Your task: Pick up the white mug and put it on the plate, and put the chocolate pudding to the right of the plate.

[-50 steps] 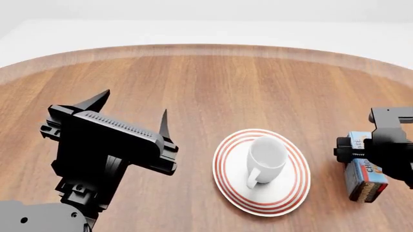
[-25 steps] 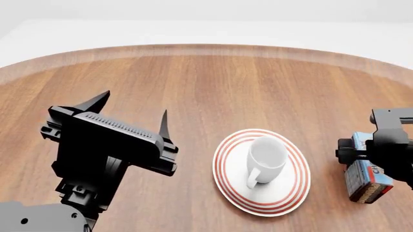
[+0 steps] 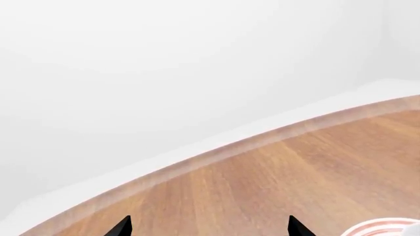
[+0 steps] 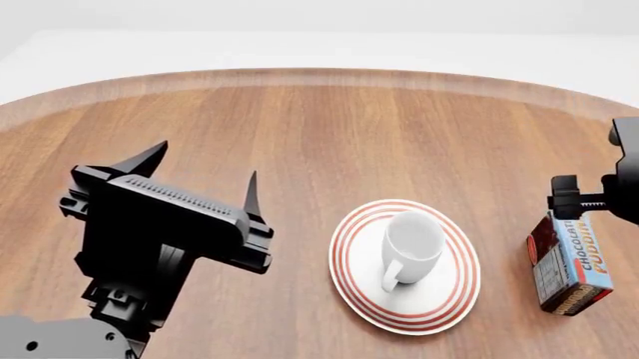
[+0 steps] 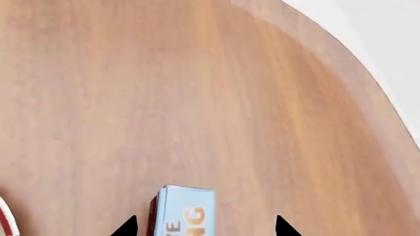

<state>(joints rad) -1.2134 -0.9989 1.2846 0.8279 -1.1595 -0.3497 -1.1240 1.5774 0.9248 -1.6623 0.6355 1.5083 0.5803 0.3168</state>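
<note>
Jaws apart (right arm), chocolate pudding [image 5: 186, 212] seemingly between, untouched

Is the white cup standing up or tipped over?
Standing up. The plain white ceramic mug rests on the red-ringed plate, its open mouth facing up.

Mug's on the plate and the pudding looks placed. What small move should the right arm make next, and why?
Probably lift the right gripper straight up and back. The chocolate pudding rests on the table to the right of the plate, with the white mug on the plate. The jaws stand open on either side of the box without gripping it, so retreating upward should avoid knocking it.
</note>
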